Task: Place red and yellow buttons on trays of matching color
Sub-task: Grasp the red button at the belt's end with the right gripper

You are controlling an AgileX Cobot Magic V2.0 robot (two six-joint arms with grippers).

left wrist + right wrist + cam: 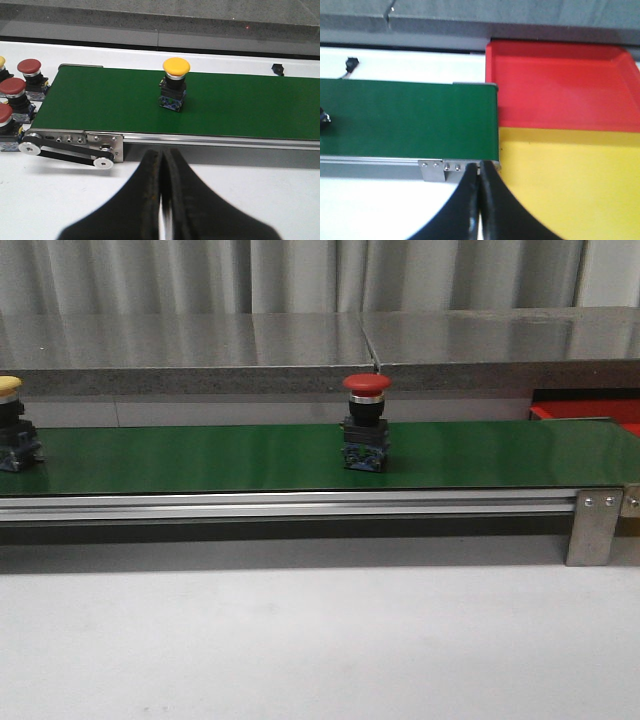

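1. Left gripper (161,200): black fingers pressed together, nothing between them, hanging over the white table (260,200) on the near side of the green belt (240,107).
2. Right gripper (479,200): fingers also pressed together and holding nothing, above the near corner of the belt end, just beside the yellow tray (570,180).
3. From the left wrist: yellow button (175,82) standing upright on the belt, past the fingertips toward 12 o'clock, well apart from them; yellow cap on a dark body with a blue base.
4. Also from the left wrist: three red-capped spare buttons (20,92) grouped on the table off the belt's roller end, toward 10 o'clock from the gripper; one more yellow cap cut by the picture edge.
5. From the front: red button (366,420) upright near the middle of the belt, at about 12 o'clock; the yellow button at 9 o'clock, at the picture's edge, well apart from the red one.
6. From the right wrist: red tray (560,85) and yellow tray touching side by side past the belt end, red one farther, yellow one nearer; both without buttons.
7. From the front: only a part of the red tray visible, at 3 o'clock behind the belt's end.
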